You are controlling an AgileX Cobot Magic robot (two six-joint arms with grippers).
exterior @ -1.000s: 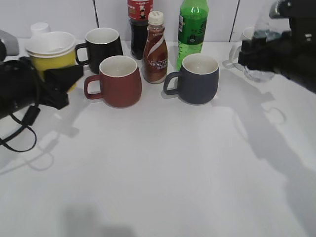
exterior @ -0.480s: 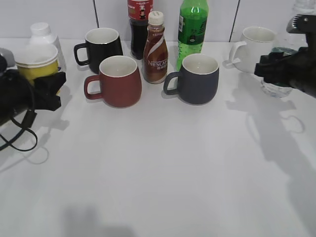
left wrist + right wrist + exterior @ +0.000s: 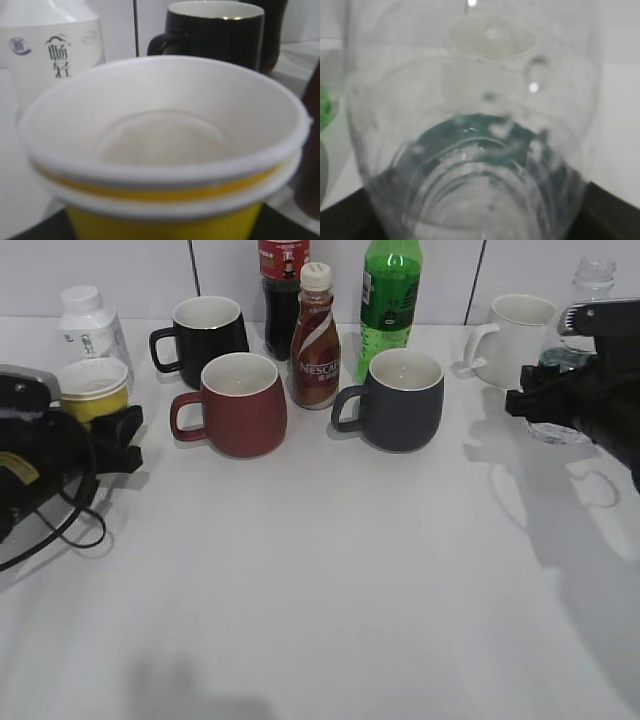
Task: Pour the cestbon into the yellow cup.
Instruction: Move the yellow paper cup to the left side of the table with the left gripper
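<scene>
Both arms have lowered since the earlier frames. Left tool (image 3: 112, 430) grips the yellow cup (image 3: 93, 390), now low at the table's (image 3: 330, 580) left edge, beside a white bottle (image 3: 88, 322). Right tool (image 3: 540, 403) clamps the clear water bottle (image 3: 570, 350), upright at far right beside the white mug (image 3: 518, 325).

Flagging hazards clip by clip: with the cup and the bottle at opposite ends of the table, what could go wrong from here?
1. The cestbon has no cap; carried toward the yellow cup, it could slosh water.
2. The white mug stands right beside the right end effector; a swing could knock it.
3. The white bottle stands close behind the cup, and the paper cup looks light, so either might tip.
</scene>
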